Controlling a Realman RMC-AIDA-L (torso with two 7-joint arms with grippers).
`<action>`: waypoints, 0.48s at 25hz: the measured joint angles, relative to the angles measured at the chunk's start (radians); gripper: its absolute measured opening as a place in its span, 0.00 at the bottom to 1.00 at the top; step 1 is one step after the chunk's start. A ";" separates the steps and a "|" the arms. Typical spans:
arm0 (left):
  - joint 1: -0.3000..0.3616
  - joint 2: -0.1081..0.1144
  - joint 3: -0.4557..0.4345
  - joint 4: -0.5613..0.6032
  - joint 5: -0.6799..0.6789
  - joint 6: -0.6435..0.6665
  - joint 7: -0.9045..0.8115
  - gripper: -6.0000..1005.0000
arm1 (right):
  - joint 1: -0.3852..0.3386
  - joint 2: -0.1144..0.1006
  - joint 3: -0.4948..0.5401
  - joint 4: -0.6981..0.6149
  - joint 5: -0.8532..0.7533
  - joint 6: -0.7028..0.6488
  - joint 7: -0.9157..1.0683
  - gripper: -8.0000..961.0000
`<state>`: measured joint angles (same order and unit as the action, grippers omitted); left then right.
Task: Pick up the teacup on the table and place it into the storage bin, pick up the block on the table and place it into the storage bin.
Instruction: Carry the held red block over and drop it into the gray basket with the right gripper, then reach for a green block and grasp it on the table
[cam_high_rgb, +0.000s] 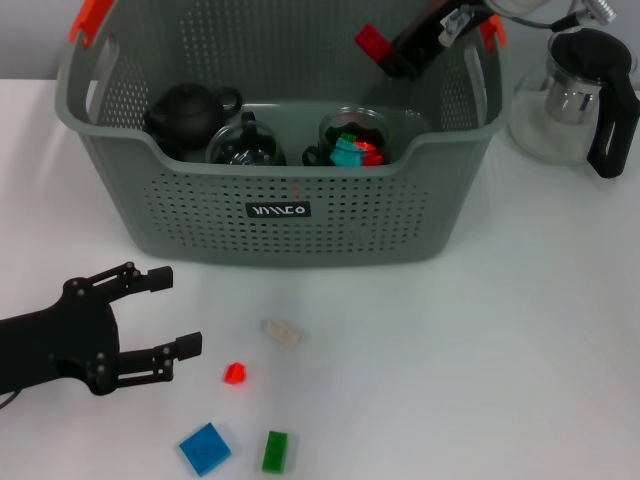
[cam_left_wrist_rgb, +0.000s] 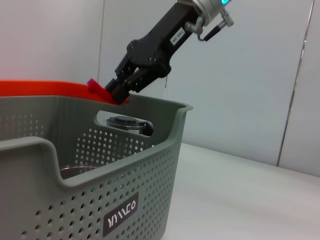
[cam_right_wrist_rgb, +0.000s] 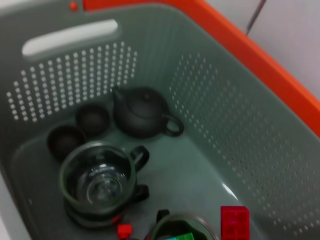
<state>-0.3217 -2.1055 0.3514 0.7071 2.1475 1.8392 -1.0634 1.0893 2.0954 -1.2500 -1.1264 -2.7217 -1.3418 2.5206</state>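
Note:
The grey-green storage bin (cam_high_rgb: 280, 215) stands at the back middle of the table. Over its far right corner my right gripper (cam_high_rgb: 388, 55) is shut on a red block (cam_high_rgb: 372, 41); the left wrist view shows the same gripper (cam_left_wrist_rgb: 119, 89) holding that block (cam_left_wrist_rgb: 100, 89) above the rim. Two small dark teacups (cam_right_wrist_rgb: 92, 118) (cam_right_wrist_rgb: 65, 141) sit on the bin floor. On the table in front lie a beige block (cam_high_rgb: 282, 333), a small red block (cam_high_rgb: 235, 373), a blue block (cam_high_rgb: 205, 448) and a green block (cam_high_rgb: 275, 451). My left gripper (cam_high_rgb: 180, 311) rests open, low at the left of these blocks.
Inside the bin are a black teapot (cam_right_wrist_rgb: 142, 112), two stacked glass cups (cam_right_wrist_rgb: 97, 177) and a glass cup holding coloured blocks (cam_high_rgb: 355, 140). A glass kettle with a black handle (cam_high_rgb: 580, 95) stands to the right of the bin.

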 joint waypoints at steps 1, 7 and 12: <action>-0.001 0.000 0.000 0.000 0.000 0.000 -0.001 0.87 | 0.001 0.000 -0.004 0.010 -0.006 0.007 -0.001 0.25; -0.004 0.001 0.000 0.000 0.000 0.000 -0.005 0.87 | 0.002 0.002 -0.036 0.031 -0.049 0.043 0.009 0.26; -0.004 0.001 -0.001 0.000 0.000 0.000 -0.006 0.87 | -0.001 0.003 -0.037 0.010 -0.047 0.047 0.009 0.40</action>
<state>-0.3253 -2.1045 0.3504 0.7071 2.1475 1.8392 -1.0692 1.0878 2.0983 -1.2868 -1.1162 -2.7687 -1.2946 2.5299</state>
